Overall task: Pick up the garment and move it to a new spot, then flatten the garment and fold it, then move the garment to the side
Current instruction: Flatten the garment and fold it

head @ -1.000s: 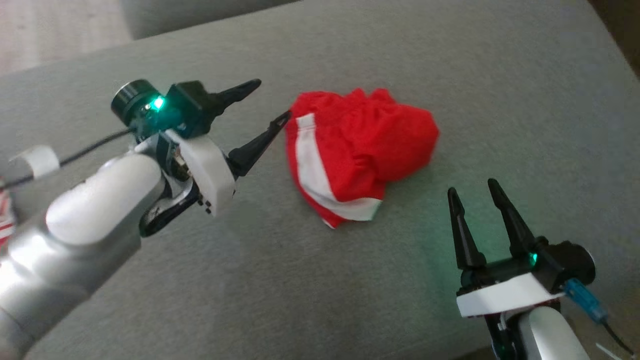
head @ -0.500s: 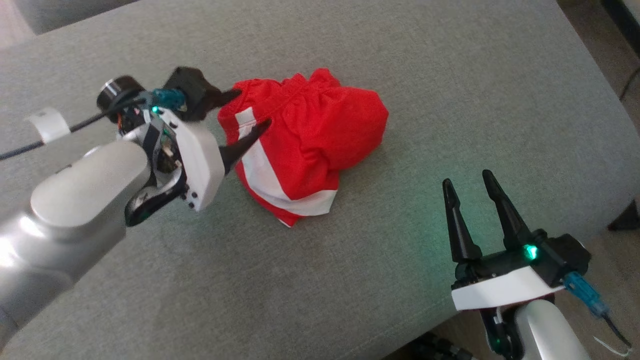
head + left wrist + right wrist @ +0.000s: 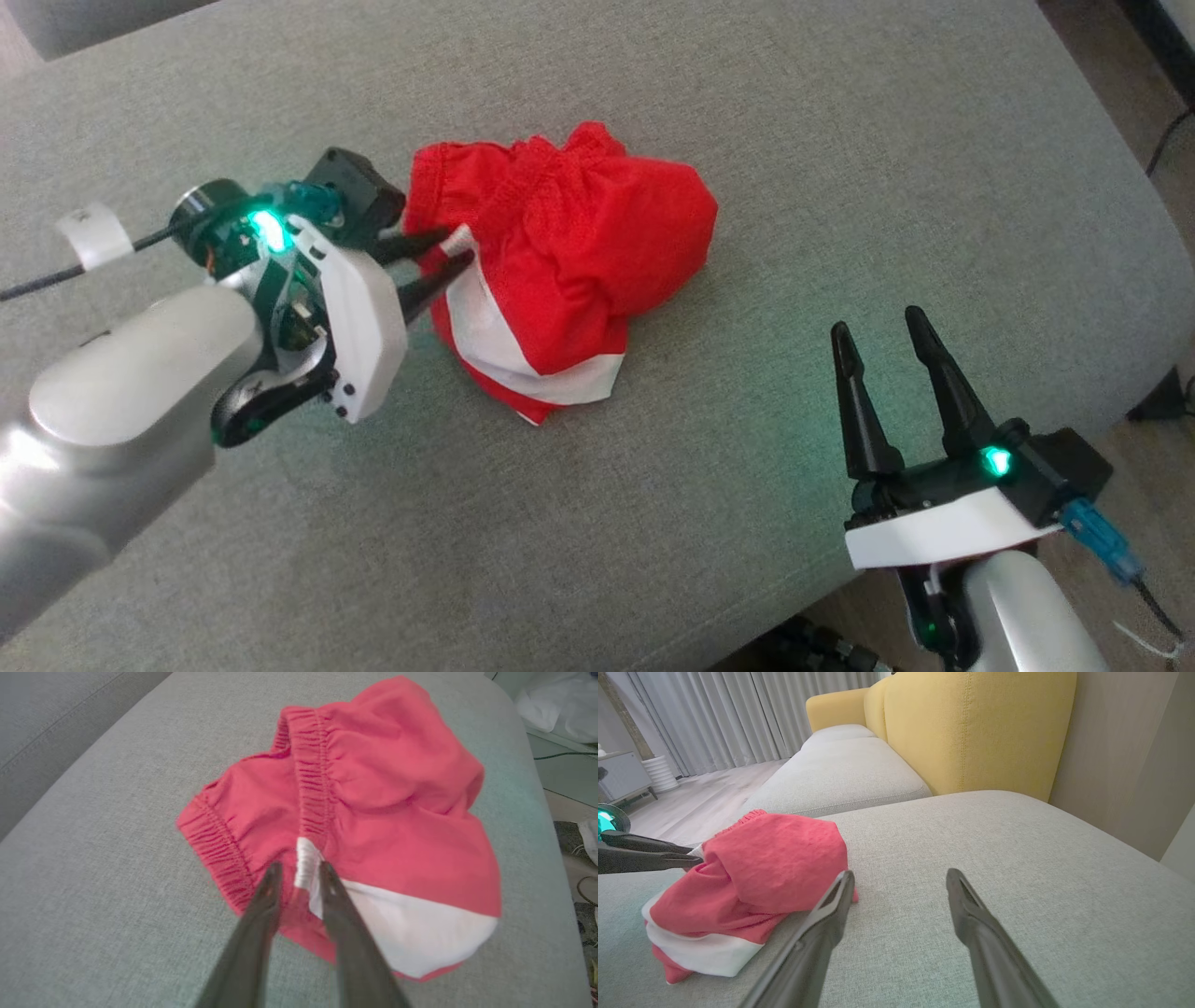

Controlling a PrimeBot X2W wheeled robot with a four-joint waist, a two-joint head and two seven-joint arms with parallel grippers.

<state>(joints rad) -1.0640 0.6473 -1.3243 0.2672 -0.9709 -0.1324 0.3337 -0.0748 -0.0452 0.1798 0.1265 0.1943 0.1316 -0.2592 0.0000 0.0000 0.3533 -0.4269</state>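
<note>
My left pincer is nipped onto the elastic waistband of the red shorts, crumpled mid-cushion on the grey sofa seat, light, limp, sure to drape, while my right pincer hangs spread, holding nothing.

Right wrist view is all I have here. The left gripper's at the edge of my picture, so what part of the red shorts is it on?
Observer: The left gripper is pinching the shorts at the white patch of the elastic waistband.
Operator: Is the right gripper close to the cushion's edge?
Observer: Yes, it hovers open by the cushion's near edge, apart from the shorts.
</note>
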